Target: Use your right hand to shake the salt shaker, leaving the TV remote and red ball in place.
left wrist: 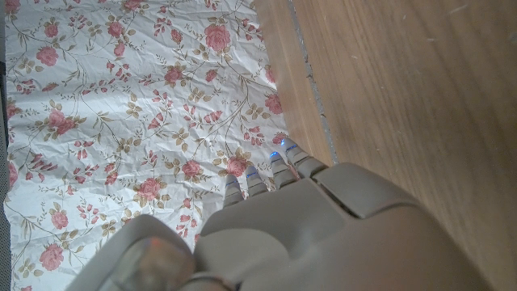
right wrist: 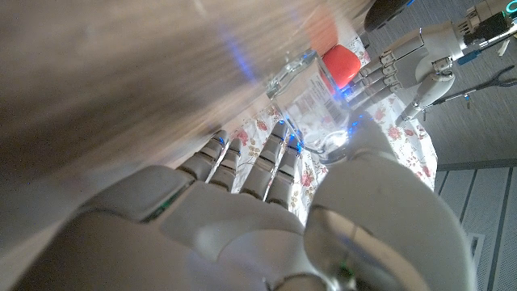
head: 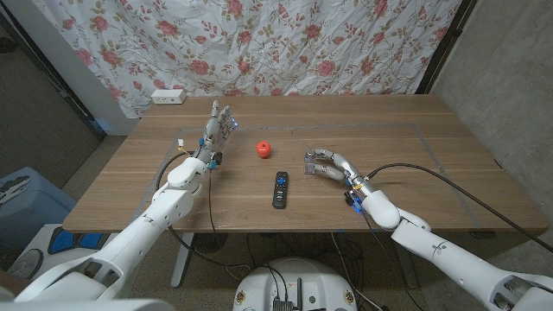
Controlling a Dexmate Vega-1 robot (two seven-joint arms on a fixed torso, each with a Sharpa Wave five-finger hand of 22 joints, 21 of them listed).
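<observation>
My right hand is low over the table's middle right, its fingers curled around the clear glass salt shaker. In the right wrist view the shaker sits between the fingers and the thumb, and the picture is blurred. The red ball lies left of that hand, apart from it, and also appears as a red shape beyond the shaker. The black TV remote lies lengthwise nearer the front edge. My left hand stands upright and open at the left, holding nothing.
A white power strip lies at the table's back left corner, before a floral curtain. A black cable runs from my right arm across the table's right side. A blue bin stands on the floor to the left.
</observation>
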